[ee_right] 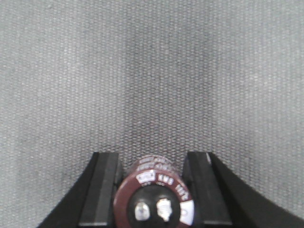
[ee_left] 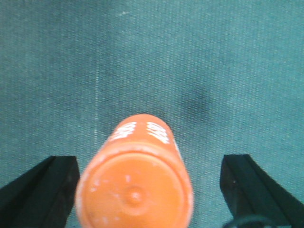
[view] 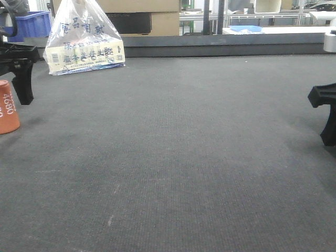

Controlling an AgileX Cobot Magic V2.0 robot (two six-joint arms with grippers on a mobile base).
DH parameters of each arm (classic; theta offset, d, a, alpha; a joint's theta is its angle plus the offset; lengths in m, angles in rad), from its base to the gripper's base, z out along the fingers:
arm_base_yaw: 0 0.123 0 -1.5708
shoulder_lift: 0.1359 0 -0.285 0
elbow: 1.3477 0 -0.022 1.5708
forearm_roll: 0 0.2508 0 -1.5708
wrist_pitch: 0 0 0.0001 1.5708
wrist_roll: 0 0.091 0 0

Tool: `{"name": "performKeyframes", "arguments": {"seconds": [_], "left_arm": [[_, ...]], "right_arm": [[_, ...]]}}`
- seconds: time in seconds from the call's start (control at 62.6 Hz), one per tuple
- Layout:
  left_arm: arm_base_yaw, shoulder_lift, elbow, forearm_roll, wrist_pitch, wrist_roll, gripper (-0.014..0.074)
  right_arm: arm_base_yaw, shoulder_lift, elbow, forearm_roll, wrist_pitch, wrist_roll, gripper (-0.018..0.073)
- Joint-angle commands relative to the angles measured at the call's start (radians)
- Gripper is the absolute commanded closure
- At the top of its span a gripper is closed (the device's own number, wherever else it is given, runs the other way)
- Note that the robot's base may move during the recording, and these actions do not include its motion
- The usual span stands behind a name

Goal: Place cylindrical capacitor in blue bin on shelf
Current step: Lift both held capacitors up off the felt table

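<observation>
Straddling the cylindrical capacitor (ee_left: 135, 190), upright on the bench (ee_left: 213, 57) between its spread jaws, the left gripper (ee_left: 149, 164) looks ready to close next; the right gripper (ee_right: 153, 183) pinches a dark cylinder (ee_right: 154, 202).

Toward the left side of the worktop (view: 173, 157), the cylindrical capacitor (view: 7, 107) is cut by the picture's left edge; its near end blurs in the left wrist view. The right gripper (view: 326, 113) runs off the right edge. Print on the dark-red cylinder (ee_right: 154, 190), cropped below, is illegible.
</observation>
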Motion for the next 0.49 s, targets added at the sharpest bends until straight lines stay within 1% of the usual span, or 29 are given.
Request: {"name": "performKeyframes", "arguments": {"seconds": [0.0,0.176,0.287,0.479], "left_arm": [[-0.005,-0.003,-0.008,-0.014,0.002,-0.006,0.0101],[-0.005,-0.003,-0.006,-0.014,0.004,-0.006,0.0101],[-0.005,0.008,0.002,0.026,-0.037,-0.006,0.0101],[-0.005,0.04,0.002,0.031,-0.042,-0.006,0.0102]], "right_arm": [[-0.003,-0.024,-0.006,0.001,0.012,0.003,0.0727],[-0.003,-0.064,-0.006,0.001,0.005,0.003,0.0727],[-0.003,-0.082,-0.006,0.001,-0.002,0.003,0.0727],[-0.003,-0.099,-0.006,0.001,-0.013,0.003,0.0727]]}}
